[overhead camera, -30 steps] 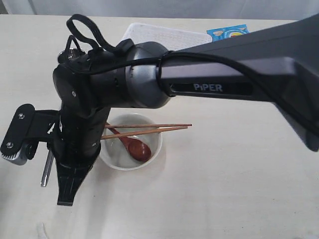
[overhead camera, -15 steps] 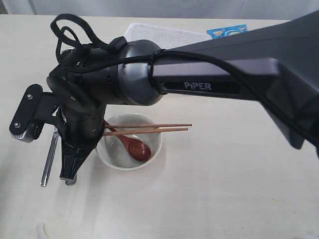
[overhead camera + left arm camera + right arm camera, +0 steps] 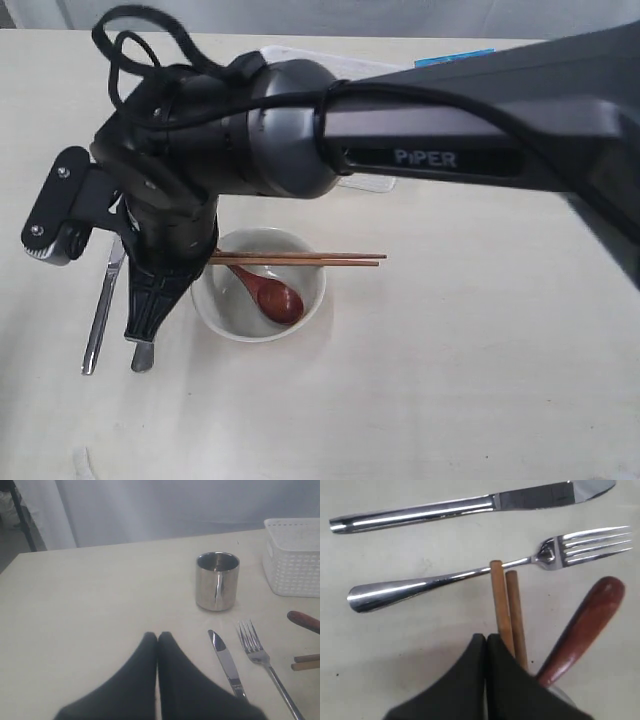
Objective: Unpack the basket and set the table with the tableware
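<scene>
My right gripper [image 3: 141,333] [image 3: 486,638] is shut and empty, its arm reaching across to the left of the off-white bowl [image 3: 303,314]. The reddish-brown spoon [image 3: 271,294] [image 3: 585,624] lies in the bowl and two chopsticks [image 3: 322,259] [image 3: 507,603] rest across its rim. The steel knife [image 3: 101,316] [image 3: 420,512] and fork [image 3: 461,574] lie side by side on the table [image 3: 450,380] by the gripper. My left gripper [image 3: 157,636] is shut and empty, with the knife [image 3: 226,660], fork [image 3: 259,651] and steel cup [image 3: 217,581] beyond it. The brown plate is out of view.
The white basket [image 3: 293,556] stands past the cup; in the exterior view only its rim [image 3: 367,184] and a bottom corner show behind the arm. A blue snack bag [image 3: 453,58] lies at the far side. The right arm's dark body covers much of the table's middle.
The right gripper has drawn back from the table's front edge toward the far side, uncovering the fork handle's end. Its arm now hides more of the basket.
</scene>
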### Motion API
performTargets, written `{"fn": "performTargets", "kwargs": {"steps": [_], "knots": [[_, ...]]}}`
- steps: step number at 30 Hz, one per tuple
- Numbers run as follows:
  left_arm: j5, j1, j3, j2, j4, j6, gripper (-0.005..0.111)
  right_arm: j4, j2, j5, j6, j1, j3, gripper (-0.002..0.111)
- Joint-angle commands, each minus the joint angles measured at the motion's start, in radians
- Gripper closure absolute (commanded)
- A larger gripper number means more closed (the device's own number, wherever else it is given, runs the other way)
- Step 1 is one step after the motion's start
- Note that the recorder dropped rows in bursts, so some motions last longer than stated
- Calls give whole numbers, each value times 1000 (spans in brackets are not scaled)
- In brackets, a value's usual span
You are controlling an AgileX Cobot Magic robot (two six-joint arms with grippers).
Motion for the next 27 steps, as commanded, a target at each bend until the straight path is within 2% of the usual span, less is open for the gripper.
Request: {"fn": "performTargets", "kwargs": {"steps": [1, 7, 11, 19, 22, 24, 25, 27], "knots": [[-1, -5, 2, -2, -2, -2, 107, 79, -99, 31, -70, -3, -8, 109], [-1, -5, 2, -2, -2, -2, 107, 65, -225, 64, -92, -13, -8, 109], [-1, -5, 2, -2, -2, -2, 107, 65, -298, 64, -92, -84, -8, 109], [-1, -5, 2, -2, -2, -2, 107, 91, -366, 54, -95, -370, -8, 109], [-1, -5, 2, -2, -2, -2, 107, 167, -360, 44, -178, -458, -6, 107], [-1, -5, 2, -2, -2, -2, 107, 282, -345, 40, -309, -516, -6, 92], [-1, -5, 2, -2, -2, -2, 107, 355, -329, 26, -383, -539, -6, 75], [-1, -5, 2, -2, -2, -2, 107, 391, -283, -36, -398, -550, -6, 54]]}}
